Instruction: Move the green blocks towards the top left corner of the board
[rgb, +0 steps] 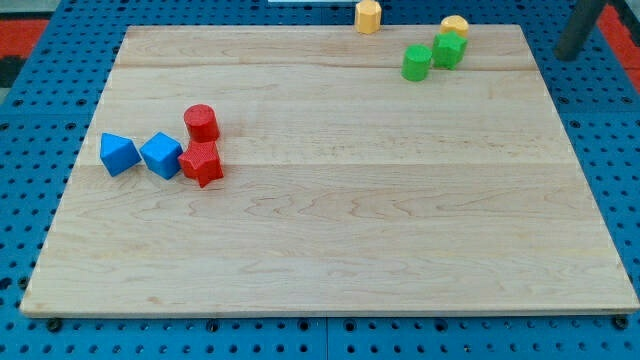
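Observation:
Two green blocks sit near the board's top right: a green cylinder (417, 62) and, touching it on its upper right, a green faceted block (448, 50). My tip (568, 53) is at the view's top right, just off the board's right edge, well to the right of both green blocks and touching neither. The rod slants up out of the view's top.
A yellow block (454, 26) sits right behind the green faceted block. Another yellow block (368, 16) stands at the board's top edge. At the left are a red cylinder (201, 122), a red faceted block (201, 163) and two blue blocks (161, 155) (118, 153). The wooden board (330, 250) lies on a blue pegboard.

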